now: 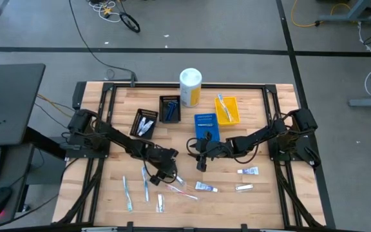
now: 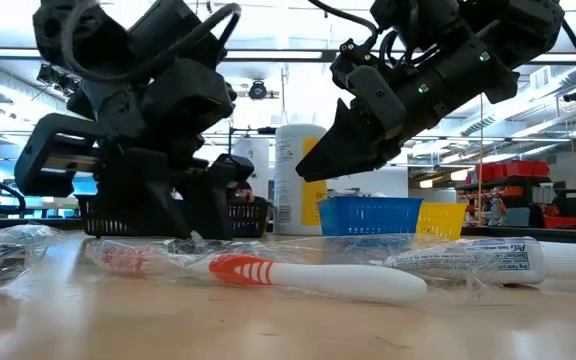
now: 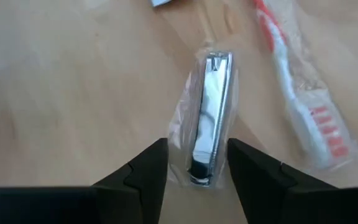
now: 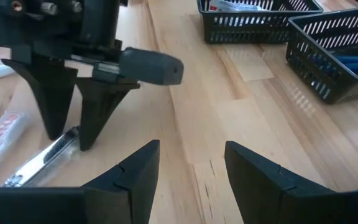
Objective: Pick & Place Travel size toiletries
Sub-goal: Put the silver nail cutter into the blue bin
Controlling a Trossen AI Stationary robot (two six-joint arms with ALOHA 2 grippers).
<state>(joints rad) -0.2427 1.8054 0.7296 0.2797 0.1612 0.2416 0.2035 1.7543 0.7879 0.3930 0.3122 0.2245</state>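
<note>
A silver nail clipper in a clear wrapper (image 3: 211, 118) lies flat on the wooden table; it also shows in the right wrist view (image 4: 42, 160). My left gripper (image 3: 197, 168) is open, pointing down near the table's middle (image 1: 166, 171), with one finger on each side of the clipper's near end. A white toothbrush with a red grip (image 3: 303, 99) lies wrapped beside it. My right gripper (image 1: 201, 161) is open and empty, hovering just right of the left gripper, above the table (image 2: 318, 165). Light-blue toothbrushes (image 1: 126, 193) and white tubes (image 1: 206, 187) lie near the front. My left gripper's open fingers (image 4: 95, 121) come from above and stand astride the clipper's near end (image 3: 201, 168), lying across it. The clipper lies flat on the table. Whether the fingers touch its clear wrapper I cannot tell.
At the back stand two black trays (image 1: 145, 122) (image 1: 169, 108), a blue tray (image 1: 205, 125), a yellow tray (image 1: 227, 108) and a white-and-yellow canister (image 1: 190, 87). Another tube and a wrapped nail clipper lie at the right front. Both grippers are close together.
</note>
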